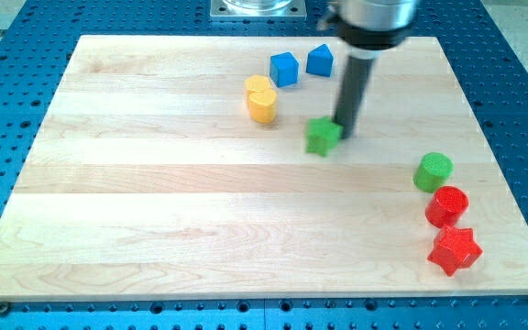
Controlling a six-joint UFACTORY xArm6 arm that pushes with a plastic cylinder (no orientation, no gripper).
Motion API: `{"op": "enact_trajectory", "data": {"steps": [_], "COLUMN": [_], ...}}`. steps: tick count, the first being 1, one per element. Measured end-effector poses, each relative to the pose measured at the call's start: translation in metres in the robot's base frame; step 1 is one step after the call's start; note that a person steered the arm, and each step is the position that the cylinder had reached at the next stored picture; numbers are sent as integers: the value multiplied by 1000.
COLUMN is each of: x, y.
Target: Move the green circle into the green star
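Observation:
The green circle (434,171) is a short green cylinder near the view's right edge of the wooden board (154,202). The green star (322,136) lies near the board's middle, toward the view's top. My tip (345,136) rests just to the right of the green star, touching or nearly touching it. The green circle sits well to the right of and below my tip.
A red circle (447,205) and a red star (455,249) lie just below the green circle. A yellow heart-shaped block (261,99) is left of the green star. Two blue blocks (284,69) (319,60) lie near the view's top.

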State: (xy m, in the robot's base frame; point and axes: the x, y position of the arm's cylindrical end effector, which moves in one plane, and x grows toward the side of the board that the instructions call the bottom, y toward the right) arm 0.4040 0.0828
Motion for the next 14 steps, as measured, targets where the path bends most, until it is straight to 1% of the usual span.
{"op": "enact_trajectory", "data": {"steps": [1, 2, 3, 4, 5, 6, 7, 8, 9, 10, 11, 12, 14], "x": [2, 22, 70, 114, 86, 72, 64, 57, 56, 56, 54, 26, 26], "y": [46, 172, 229, 176, 128, 79, 105, 85, 28, 77, 155, 141, 67]}}
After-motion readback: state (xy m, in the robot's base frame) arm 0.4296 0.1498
